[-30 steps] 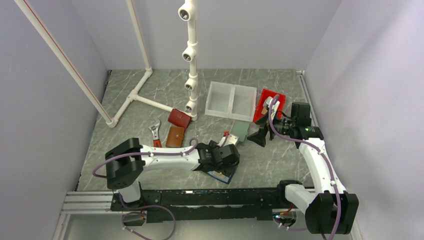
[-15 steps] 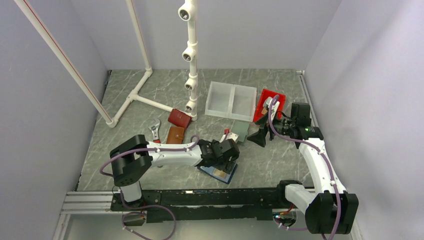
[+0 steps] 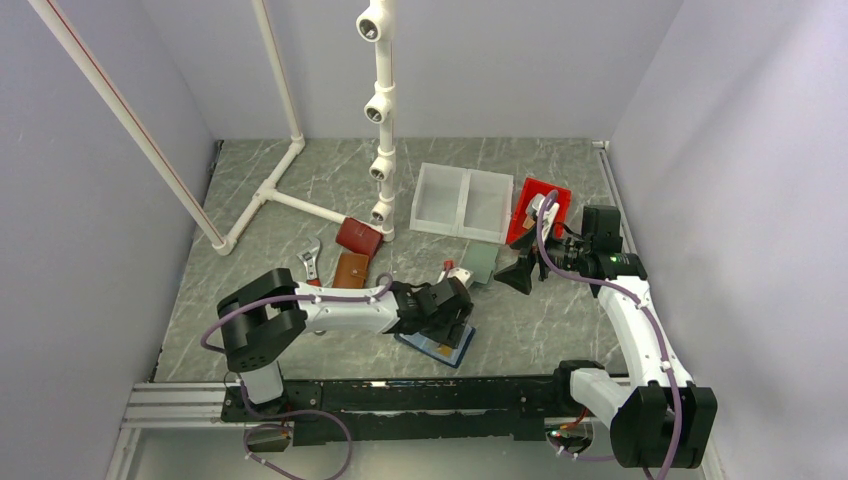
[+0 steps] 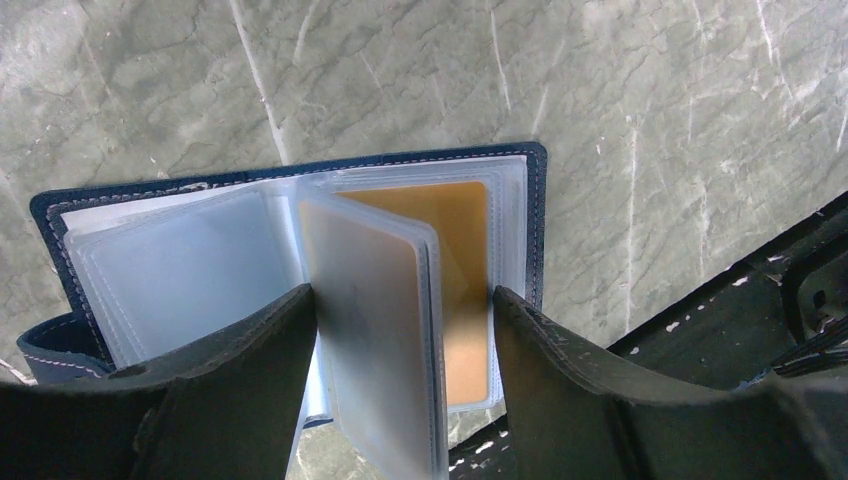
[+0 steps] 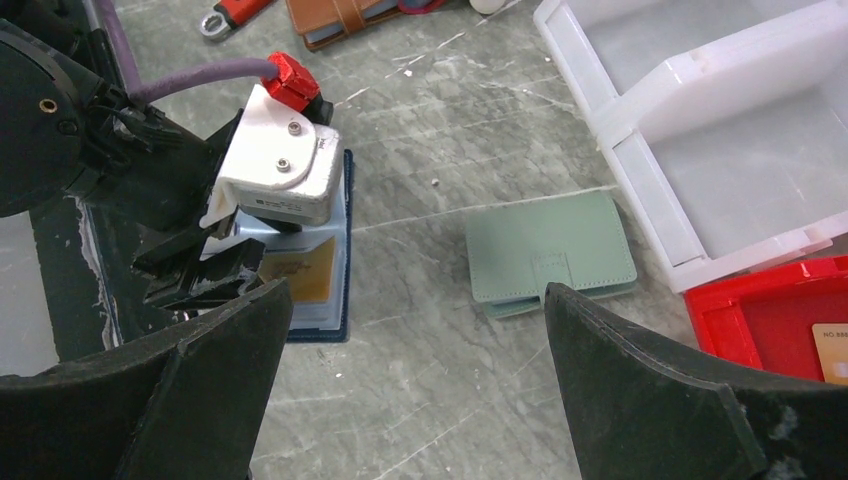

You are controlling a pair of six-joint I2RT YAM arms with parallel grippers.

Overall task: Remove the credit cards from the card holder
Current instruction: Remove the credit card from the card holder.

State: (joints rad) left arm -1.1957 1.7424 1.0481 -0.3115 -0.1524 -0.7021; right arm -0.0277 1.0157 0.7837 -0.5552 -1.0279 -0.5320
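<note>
At frame bottom, the left gripper point(image 4: 402, 312) — half-open, holding nothing — is straddling 1 raised sleeve point(image 4: 372, 330) of the card holder point(image 4: 541, 200), needing to bite a credit card point(image 4: 455, 240), not just plastic.

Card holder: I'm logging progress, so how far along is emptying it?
Done: the card holder lies open on the table. In hand: the left gripper straddles a raised clear sleeve apparently holding a card, jaws not yet clamped. Left: that card and an orange card are still sleeved. The right gripper hovers open, empty.

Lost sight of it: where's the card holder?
Card holder: top view, open on the table, front centre, under the left gripper, in front of the green wallet.
</note>
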